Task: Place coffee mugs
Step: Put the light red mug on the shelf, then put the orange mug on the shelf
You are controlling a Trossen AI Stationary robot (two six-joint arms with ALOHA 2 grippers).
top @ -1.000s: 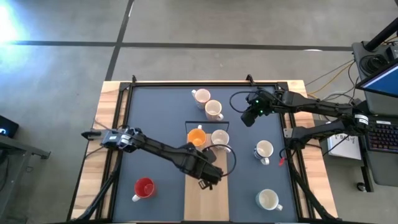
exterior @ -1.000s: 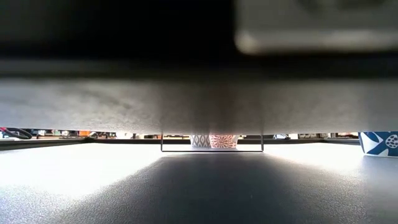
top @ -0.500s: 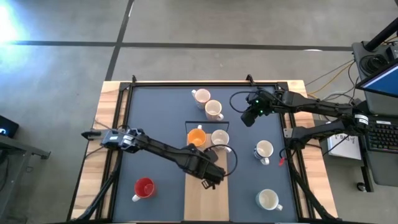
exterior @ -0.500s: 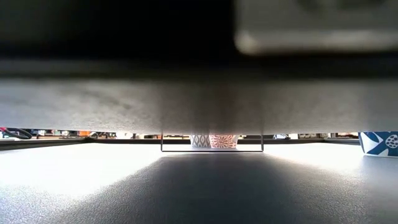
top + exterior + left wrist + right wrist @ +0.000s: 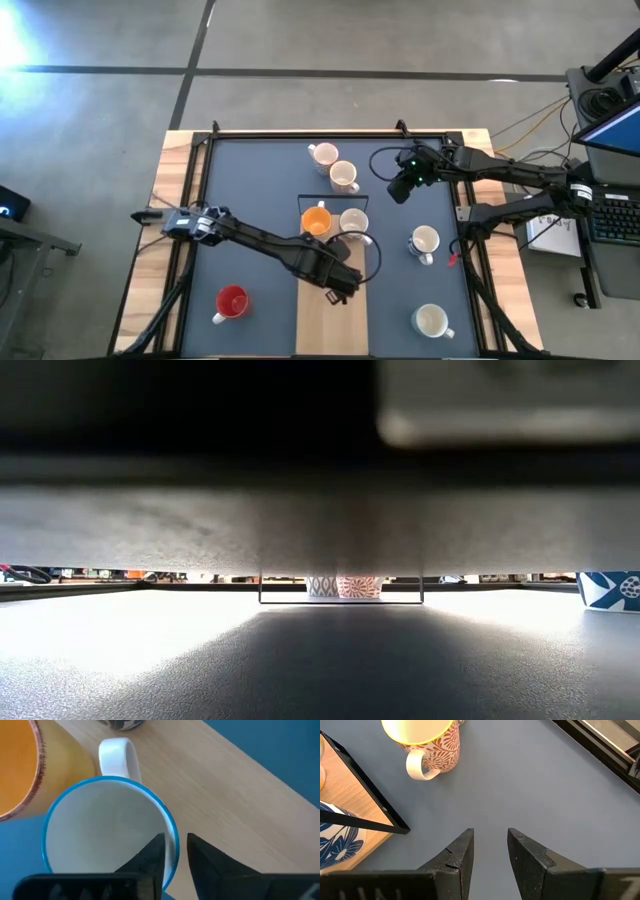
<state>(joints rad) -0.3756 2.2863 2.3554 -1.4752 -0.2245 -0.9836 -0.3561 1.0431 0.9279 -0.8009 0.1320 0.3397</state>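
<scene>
No writing can be read anywhere in these views — no words, brands, numbers or signs. The coffee mugs carry only pattern: one has a red-brown leaf print, another a blue flower print, and neither bears lettering. At 3 o'clock beyond the table stand a keyboard and a sheet of paper — any marks on them are too small to make out.
</scene>
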